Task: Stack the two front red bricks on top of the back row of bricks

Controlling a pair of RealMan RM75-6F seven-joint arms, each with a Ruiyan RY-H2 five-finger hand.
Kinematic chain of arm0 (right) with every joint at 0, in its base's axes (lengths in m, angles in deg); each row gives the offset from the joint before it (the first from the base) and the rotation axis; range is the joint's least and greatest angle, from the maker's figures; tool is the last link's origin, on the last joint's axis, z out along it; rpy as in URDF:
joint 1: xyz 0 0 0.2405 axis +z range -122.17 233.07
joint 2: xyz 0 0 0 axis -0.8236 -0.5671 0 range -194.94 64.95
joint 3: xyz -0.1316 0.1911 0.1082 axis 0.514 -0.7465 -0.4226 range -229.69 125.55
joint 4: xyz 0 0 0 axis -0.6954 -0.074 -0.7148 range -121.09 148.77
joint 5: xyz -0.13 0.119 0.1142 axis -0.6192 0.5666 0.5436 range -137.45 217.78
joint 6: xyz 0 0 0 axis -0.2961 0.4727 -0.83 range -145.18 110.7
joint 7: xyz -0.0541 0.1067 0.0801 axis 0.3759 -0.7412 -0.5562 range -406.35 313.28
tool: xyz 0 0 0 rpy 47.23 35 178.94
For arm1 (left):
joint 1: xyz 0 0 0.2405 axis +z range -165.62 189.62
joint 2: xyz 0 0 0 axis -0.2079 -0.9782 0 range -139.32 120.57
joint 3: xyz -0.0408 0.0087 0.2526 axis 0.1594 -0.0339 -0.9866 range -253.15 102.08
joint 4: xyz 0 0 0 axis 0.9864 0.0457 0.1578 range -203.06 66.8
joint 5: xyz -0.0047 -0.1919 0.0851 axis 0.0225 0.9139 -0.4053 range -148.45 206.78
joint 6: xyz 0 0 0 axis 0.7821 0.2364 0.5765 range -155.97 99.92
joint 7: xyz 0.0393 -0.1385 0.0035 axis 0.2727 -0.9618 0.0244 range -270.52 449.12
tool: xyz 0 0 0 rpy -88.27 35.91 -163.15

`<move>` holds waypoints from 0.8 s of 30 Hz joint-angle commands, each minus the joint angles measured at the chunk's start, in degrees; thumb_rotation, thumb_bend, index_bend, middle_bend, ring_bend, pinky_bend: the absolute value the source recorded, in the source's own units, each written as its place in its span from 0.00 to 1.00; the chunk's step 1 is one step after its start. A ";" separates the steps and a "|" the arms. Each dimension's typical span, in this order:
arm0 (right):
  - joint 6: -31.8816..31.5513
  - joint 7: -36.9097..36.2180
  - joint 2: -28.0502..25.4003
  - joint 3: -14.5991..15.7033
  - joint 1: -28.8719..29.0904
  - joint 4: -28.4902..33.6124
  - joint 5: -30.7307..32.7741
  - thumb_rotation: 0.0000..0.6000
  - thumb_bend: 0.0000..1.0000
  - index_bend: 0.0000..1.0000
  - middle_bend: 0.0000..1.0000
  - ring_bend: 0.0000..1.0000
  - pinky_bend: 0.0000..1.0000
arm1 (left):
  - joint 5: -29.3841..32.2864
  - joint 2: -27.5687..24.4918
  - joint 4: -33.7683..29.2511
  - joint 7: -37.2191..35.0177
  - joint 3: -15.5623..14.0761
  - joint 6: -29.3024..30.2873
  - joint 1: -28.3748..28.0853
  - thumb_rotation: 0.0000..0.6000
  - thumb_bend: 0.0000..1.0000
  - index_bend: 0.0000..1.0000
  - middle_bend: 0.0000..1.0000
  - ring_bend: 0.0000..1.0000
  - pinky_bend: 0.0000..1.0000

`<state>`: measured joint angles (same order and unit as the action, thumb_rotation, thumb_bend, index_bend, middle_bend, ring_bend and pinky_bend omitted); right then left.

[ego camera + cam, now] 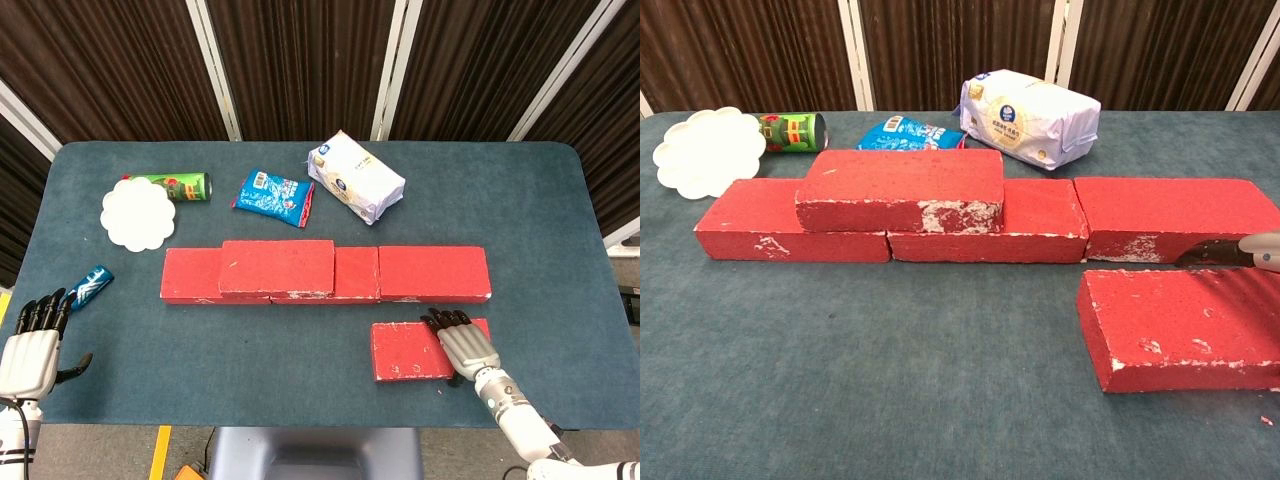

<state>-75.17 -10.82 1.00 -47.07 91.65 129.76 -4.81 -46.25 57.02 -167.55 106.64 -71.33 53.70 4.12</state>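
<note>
The front red brick point(410, 350) lies flat on the bench point(560, 240) just in front of the right end of the back row of bricks point(325, 274), where one brick point(277, 266) already sits on top; it looks heavy, stiff and gritty, with chipped edges, so a firm clasp across its short sides should serve best. The right hand point(465, 343) rests on the brick's right end with fingers point(447, 320) reaching over the top past its far side, though whether the thumb has hooked the edge I cannot tell. The left hand point(30, 350) hovers at the bench's near left corner, fingers apart and holding nothing.
</note>
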 commanded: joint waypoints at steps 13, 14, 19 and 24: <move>-1.68 0.71 2.48 0.53 0.02 -1.44 -1.39 1.00 0.00 0.14 0.15 0.13 0.00 | -0.07 -0.01 -0.01 -0.32 0.00 -0.05 0.00 1.00 0.23 0.00 0.00 0.00 0.06; -1.74 0.78 2.59 0.59 0.02 -1.40 -1.37 1.00 0.00 0.14 0.16 0.13 0.00 | -0.02 -0.03 -0.06 -0.36 0.01 -0.10 -0.01 1.00 0.23 0.00 0.00 0.00 0.06; -2.19 1.04 2.99 0.66 -0.02 -1.36 -1.60 1.00 0.00 0.16 0.20 0.15 0.00 | 0.08 -0.03 -0.16 -0.37 -0.06 -0.35 -0.06 1.00 0.23 0.00 0.00 0.00 0.06; -2.84 1.12 3.46 0.68 -0.23 -1.40 -2.21 1.00 0.05 0.18 0.25 0.22 0.00 | -0.04 0.02 -0.16 -0.43 -0.09 -0.40 -0.11 1.00 0.23 0.00 0.00 0.00 0.06</move>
<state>-77.98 -9.70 4.43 -46.39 91.45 128.37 -7.00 -46.28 57.03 -167.71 106.21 -71.43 53.30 4.02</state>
